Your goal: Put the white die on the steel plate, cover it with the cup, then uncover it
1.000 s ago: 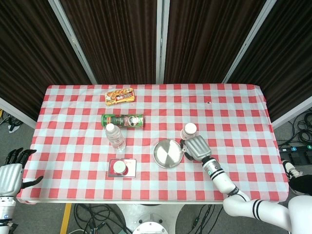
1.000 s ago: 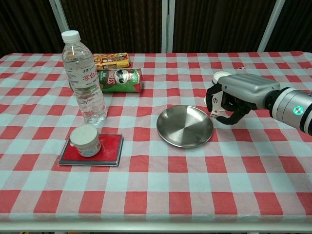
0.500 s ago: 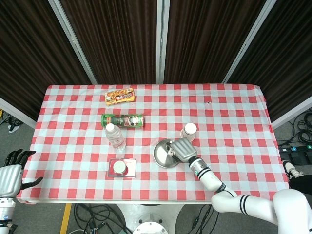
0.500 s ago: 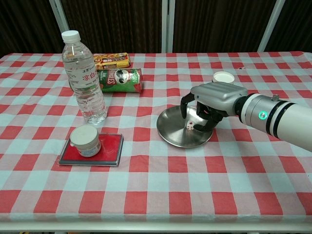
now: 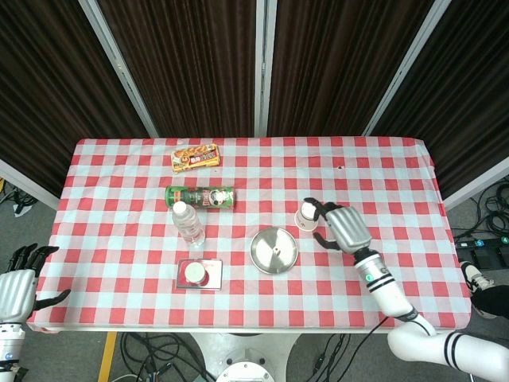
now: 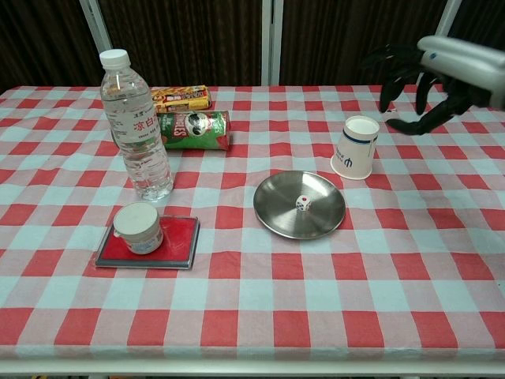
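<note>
From my seat, going left to right: my left hand [image 5: 16, 288] sits off the table's left edge near the front corner, fingers spread and holding nothing (only the head view catches it). On the checkered table [image 6: 237, 316] there's a water bottle [image 6: 136, 126] standing upright, and in front of it a small white jar [image 6: 138, 227] resting on a red pad [image 6: 173, 245]. Behind the bottle a green chip can [image 6: 194, 129] lies on its side, with a yellow snack box [image 6: 181, 98] lying flat further back.

Middle of the table: the steel plate [image 6: 278, 217] with the white die [image 6: 302, 203] sitting on it, roughly at the centre, touched by nothing. So the die's on the plate and uncovered.

Just to the right and a bit behind the plate is the cup [image 6: 355, 148], a white paper one standing upside down, mouth down, on the cloth and clear of the plate's rim.

My right hand [image 6: 430, 75] hangs in the air above and to the right of the cup, fingers apart and curved, nothing in them, not touching the cup as far as I can see.
</note>
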`<action>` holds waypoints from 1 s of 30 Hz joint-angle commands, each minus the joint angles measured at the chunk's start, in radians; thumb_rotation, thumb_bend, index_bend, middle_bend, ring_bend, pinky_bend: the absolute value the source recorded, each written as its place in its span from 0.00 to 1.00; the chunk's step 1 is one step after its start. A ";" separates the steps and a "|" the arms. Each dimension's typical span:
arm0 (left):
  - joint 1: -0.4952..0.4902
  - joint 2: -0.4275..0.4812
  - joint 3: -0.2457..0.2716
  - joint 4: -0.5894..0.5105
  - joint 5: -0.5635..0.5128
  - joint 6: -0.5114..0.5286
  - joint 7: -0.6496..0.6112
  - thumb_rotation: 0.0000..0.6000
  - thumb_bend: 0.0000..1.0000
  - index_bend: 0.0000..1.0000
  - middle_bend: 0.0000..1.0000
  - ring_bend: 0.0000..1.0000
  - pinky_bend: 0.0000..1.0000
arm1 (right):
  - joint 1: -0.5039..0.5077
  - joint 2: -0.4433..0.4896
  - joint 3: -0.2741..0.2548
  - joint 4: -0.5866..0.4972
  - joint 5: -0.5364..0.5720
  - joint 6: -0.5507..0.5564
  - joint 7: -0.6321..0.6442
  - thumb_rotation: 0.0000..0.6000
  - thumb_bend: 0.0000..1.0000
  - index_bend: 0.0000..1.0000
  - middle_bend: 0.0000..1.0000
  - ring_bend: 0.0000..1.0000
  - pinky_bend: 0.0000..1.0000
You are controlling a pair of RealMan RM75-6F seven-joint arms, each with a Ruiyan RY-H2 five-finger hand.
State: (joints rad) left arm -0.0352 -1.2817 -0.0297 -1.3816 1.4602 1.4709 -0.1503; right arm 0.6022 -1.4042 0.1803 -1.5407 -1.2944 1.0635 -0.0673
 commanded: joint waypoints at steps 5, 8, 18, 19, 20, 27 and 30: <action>-0.003 0.004 0.000 -0.014 0.003 -0.002 0.014 1.00 0.07 0.20 0.19 0.10 0.08 | 0.017 0.003 0.042 0.092 0.155 -0.146 0.098 1.00 0.16 0.11 0.22 0.07 0.21; -0.004 0.008 -0.001 -0.023 0.001 -0.002 0.022 1.00 0.07 0.20 0.19 0.10 0.08 | 0.047 -0.039 0.057 0.158 0.200 -0.240 0.175 1.00 0.12 0.06 0.16 0.00 0.14; -0.005 0.024 -0.004 -0.049 -0.004 -0.004 0.042 1.00 0.07 0.20 0.19 0.10 0.08 | 0.096 -0.184 0.102 0.395 0.144 -0.375 0.501 1.00 0.12 0.06 0.16 0.00 0.11; -0.005 0.025 -0.005 -0.051 -0.005 -0.003 0.043 1.00 0.07 0.20 0.19 0.10 0.08 | 0.099 -0.192 0.104 0.413 0.133 -0.383 0.532 1.00 0.12 0.07 0.17 0.01 0.11; -0.005 0.026 -0.005 -0.053 -0.005 -0.003 0.045 1.00 0.07 0.20 0.19 0.10 0.08 | 0.103 -0.203 0.103 0.438 0.115 -0.389 0.564 1.00 0.12 0.08 0.18 0.01 0.11; -0.005 0.031 -0.006 -0.062 -0.007 -0.004 0.053 1.00 0.07 0.20 0.19 0.10 0.08 | 0.131 -0.262 0.084 0.542 0.047 -0.418 0.661 1.00 0.12 0.12 0.19 0.01 0.11; -0.004 0.033 -0.005 -0.063 -0.009 -0.004 0.052 1.00 0.07 0.20 0.19 0.10 0.08 | 0.141 -0.289 0.088 0.579 0.044 -0.417 0.680 1.00 0.16 0.22 0.22 0.02 0.11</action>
State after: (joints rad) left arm -0.0392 -1.2485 -0.0346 -1.4447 1.4515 1.4668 -0.0983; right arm 0.7356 -1.6804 0.2672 -0.9751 -1.2452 0.6487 0.6043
